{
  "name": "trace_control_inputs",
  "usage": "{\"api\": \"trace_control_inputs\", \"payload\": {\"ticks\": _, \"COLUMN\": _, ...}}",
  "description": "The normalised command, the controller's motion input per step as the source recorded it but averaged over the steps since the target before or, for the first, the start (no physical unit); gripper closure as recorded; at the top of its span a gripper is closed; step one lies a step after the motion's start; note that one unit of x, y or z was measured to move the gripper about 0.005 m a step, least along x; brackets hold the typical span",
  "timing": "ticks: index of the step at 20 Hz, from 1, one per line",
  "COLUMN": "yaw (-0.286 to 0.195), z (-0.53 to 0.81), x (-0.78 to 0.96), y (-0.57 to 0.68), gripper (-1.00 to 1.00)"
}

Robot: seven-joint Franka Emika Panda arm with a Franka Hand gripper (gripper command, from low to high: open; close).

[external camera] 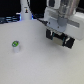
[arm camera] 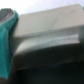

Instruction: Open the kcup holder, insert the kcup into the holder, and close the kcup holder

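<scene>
The small pod [external camera: 15, 45] with its green top stands upright on the white table [external camera: 35, 62], over at the exterior view's left, alone and well apart from the arm. The gripper [external camera: 59, 37] hangs at the exterior view's right, farther back, its dark fingers [external camera: 50, 35] pointing down above the table. Whether those fingers are spread or closed, I cannot tell. The wrist view is a blur: pale grey ledges and a green patch [arm camera: 6, 45] along one edge.

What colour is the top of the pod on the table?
Green, on a white pod. It shows best in the exterior view.
</scene>
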Motion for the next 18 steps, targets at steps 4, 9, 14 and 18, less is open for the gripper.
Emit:
{"api": "trace_control_inputs", "payload": {"ticks": 4, "yaw": -0.04, "z": 0.09, "x": 0.1, "y": -0.08, "gripper": -1.0}}
{"api": "trace_control_inputs", "payload": {"ticks": 9, "yaw": -0.091, "z": 0.23, "x": 0.07, "y": -0.23, "gripper": -1.0}}
{"api": "trace_control_inputs", "payload": {"ticks": 14, "yaw": -0.198, "z": 0.33, "x": -0.08, "y": -0.53, "gripper": -1.0}}
{"api": "trace_control_inputs", "payload": {"ticks": 18, "yaw": -0.228, "z": 0.25, "x": -0.13, "y": -0.56, "gripper": -1.0}}
